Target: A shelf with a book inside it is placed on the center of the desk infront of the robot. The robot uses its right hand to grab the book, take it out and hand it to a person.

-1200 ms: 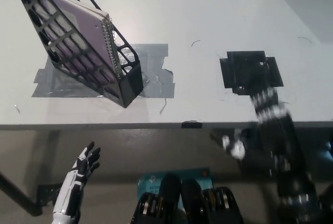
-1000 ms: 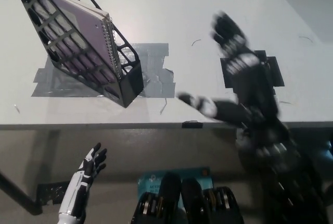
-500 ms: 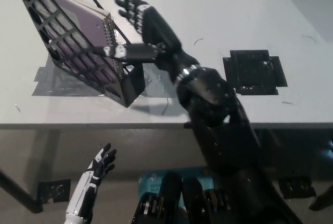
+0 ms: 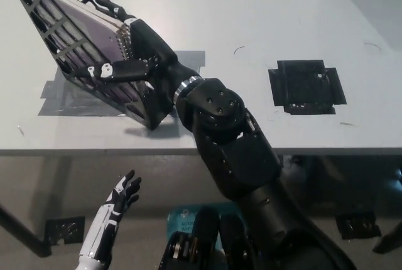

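The white counter (image 4: 264, 19) fills most of the view, its front edge running across the middle of the picture. A patch of grey tape (image 4: 69, 97) is stuck on it at the left, and a black square plate (image 4: 306, 86) lies on it at the right, well apart from everything else. On the tape stands the shelf (image 4: 47, 6), a black lattice rack tilted back toward the upper left corner. Inside it sits the book (image 4: 78, 47), a purple spiral-bound notebook leaning the same way, its wire spine facing the open front end of the rack. The black right arm reaches up from the bottom right across the counter edge, and the right hand (image 4: 129, 47) is at the book's spine end, fingers over the top edge and a thumb against the near side (whether it truly grips the book cannot be told). The white left hand (image 4: 116, 202) hangs below the counter at lower left, fingers spread and holding nothing.
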